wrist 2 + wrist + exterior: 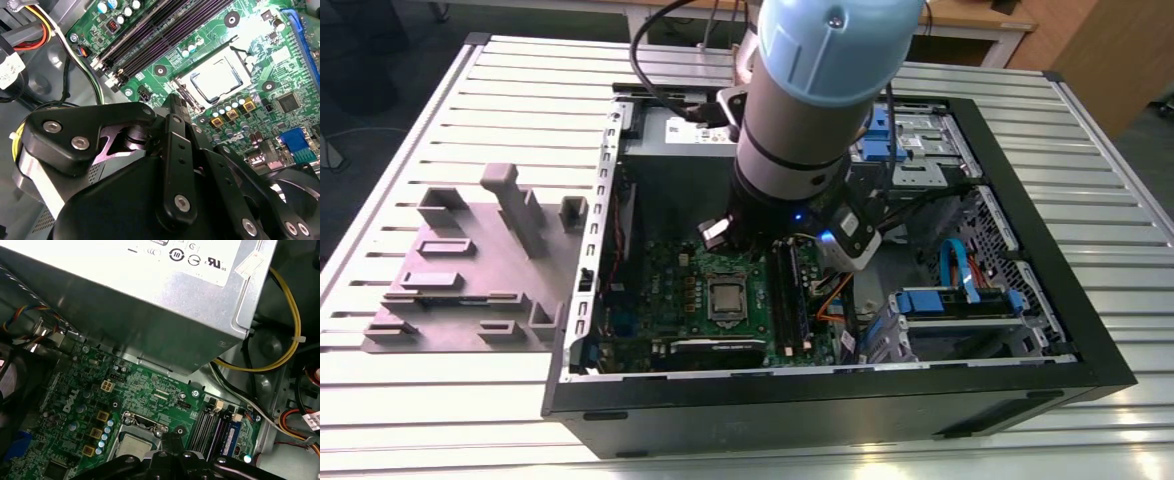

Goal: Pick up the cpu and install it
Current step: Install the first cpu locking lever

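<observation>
The cpu (724, 297) is a small silver-grey square lying flat in the socket on the green motherboard (670, 300), inside the open black computer case (1067, 330). Both wrist views show the cpu (220, 75) (135, 446) framed by the metal socket frame (186, 89). My gripper (175, 101) (170, 436) hangs a little above the board, just off the socket's edge on the side of the black memory slots (145, 37). Its fingers look shut together with nothing between them. In the exterior view the arm (814, 120) reaches down into the case and covers the gripper.
A silver power supply box (150, 295) hangs over the board's far edge, with yellow and other cables (292, 315) beside it. Blue drive brackets (958, 300) sit on the exterior view's right. A grey fixture plate (467, 270) lies on the slatted table left of the case.
</observation>
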Controlling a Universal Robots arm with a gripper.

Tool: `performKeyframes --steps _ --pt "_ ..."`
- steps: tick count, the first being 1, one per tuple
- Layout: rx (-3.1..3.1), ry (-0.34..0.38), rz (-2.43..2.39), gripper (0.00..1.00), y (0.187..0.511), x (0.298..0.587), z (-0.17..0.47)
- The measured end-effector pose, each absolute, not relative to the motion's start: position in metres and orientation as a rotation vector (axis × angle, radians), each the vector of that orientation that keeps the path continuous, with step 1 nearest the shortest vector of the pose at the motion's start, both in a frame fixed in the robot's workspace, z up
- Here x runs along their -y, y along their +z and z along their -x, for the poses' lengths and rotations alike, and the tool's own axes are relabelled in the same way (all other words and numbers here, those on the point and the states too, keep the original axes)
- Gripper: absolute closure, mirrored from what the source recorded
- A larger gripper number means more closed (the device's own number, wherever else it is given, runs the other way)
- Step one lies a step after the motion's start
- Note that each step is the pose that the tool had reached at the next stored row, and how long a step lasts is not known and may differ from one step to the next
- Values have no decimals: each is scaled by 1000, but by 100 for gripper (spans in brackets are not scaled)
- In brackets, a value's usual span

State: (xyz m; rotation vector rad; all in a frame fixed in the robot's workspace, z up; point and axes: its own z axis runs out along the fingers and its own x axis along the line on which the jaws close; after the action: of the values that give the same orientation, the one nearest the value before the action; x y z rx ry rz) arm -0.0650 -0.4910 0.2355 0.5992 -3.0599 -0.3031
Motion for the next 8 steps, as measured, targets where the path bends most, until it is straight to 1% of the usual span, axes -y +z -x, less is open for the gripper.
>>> performKeyframes --steps 8 --pt "3059 -303 -599 90 230 492 65"
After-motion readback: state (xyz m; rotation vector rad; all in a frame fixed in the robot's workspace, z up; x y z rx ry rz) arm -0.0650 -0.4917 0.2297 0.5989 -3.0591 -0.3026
